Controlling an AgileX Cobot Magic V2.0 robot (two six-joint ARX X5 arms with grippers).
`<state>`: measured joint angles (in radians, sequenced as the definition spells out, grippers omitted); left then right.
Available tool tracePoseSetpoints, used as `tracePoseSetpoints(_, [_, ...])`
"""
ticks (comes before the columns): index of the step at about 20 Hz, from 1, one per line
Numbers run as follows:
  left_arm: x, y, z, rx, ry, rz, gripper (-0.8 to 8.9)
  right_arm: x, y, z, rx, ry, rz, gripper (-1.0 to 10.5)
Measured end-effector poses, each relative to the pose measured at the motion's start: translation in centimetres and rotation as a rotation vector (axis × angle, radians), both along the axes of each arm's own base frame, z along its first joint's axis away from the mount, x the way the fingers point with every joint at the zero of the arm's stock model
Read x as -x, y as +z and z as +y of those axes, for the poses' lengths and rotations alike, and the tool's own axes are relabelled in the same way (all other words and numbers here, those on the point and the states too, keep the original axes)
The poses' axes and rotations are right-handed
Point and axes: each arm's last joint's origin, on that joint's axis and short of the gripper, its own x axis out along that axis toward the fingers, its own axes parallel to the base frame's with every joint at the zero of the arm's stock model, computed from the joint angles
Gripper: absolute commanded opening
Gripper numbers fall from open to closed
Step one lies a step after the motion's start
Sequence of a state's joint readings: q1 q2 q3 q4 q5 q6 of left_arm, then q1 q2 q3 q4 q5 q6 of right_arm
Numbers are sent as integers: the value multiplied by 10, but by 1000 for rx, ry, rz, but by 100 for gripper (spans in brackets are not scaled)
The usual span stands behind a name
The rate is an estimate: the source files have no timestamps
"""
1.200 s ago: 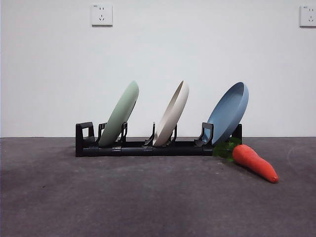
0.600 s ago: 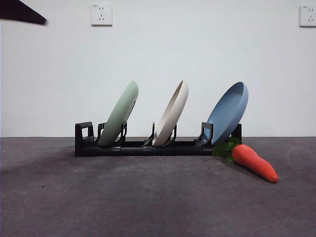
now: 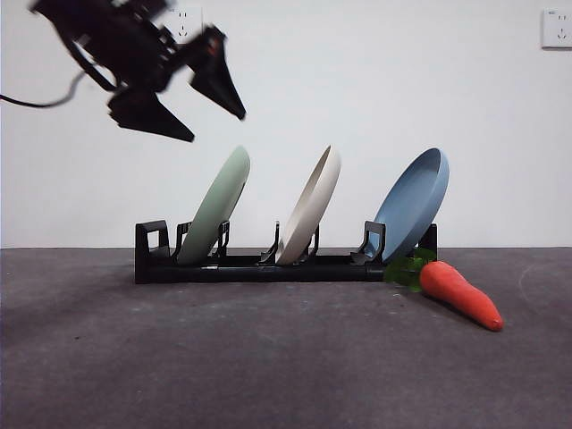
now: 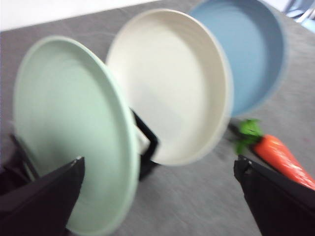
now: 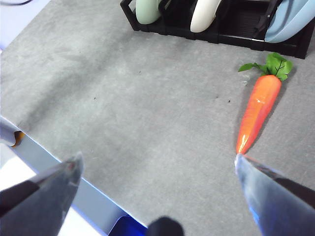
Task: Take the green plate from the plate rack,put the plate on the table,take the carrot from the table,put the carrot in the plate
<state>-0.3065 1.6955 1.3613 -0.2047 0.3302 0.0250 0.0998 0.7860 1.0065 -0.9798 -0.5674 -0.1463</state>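
Note:
The green plate (image 3: 217, 206) leans in the left slot of the black plate rack (image 3: 259, 266). My left gripper (image 3: 217, 128) hangs open just above and left of the plate's top rim, not touching it. In the left wrist view the green plate (image 4: 69, 132) is near and large between the open jaws of the left gripper (image 4: 160, 162). The carrot (image 3: 460, 295) lies on the table (image 3: 268, 357) at the rack's right end, leaves toward the rack. My right gripper (image 5: 158, 158) is open and empty, high above the table, with the carrot (image 5: 258, 110) ahead of it.
A cream plate (image 3: 311, 206) stands in the middle slot and a blue plate (image 3: 416, 201) in the right slot, close above the carrot's leaves. The table's edge (image 5: 49, 162) shows in the right wrist view.
The left arm has swung in from the top left corner and now hangs above the green plate. Plates, rack and carrot have not moved.

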Motion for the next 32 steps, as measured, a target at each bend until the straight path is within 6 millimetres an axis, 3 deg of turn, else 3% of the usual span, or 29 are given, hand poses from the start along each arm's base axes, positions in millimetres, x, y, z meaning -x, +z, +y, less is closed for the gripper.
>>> tracePoseSetpoints(3, [-23, -6, -10, -37, 37, -27, 532, 0, 0, 0, 0, 0, 1, 688])
tracePoseSetpoints(7, [-36, -24, -18, -44, 33, -31, 528, 0, 0, 0, 0, 0, 1, 688])
tracePoseSetpoints(10, [-42, -40, -22, -62, 32, 6, 355, -1, -1, 0, 1, 0, 6, 688])
tracePoseSetpoints(13, [-42, -43, -24, -67, 29, 17, 155, -3, -1, 0, 1, 0, 13, 688])
tracePoseSetpoints(17, [-41, -43, -25, -59, 10, 25, 21, -3, -1, 0, 1, 0, 13, 688])
tracePoseSetpoints(27, [-40, -42, -23, 8, -7, 66, -8, -3, -1, 0, 1, 0, 13, 688])
tracePoseSetpoints(29, [-37, -35, -21, 34, 4, 76, -8, -3, -1, 0, 1, 0, 13, 688])
tracePoseSetpoints(32, [-26, -10, -18, 71, -8, 40, -8, -3, -1, 0, 1, 0, 13, 688])
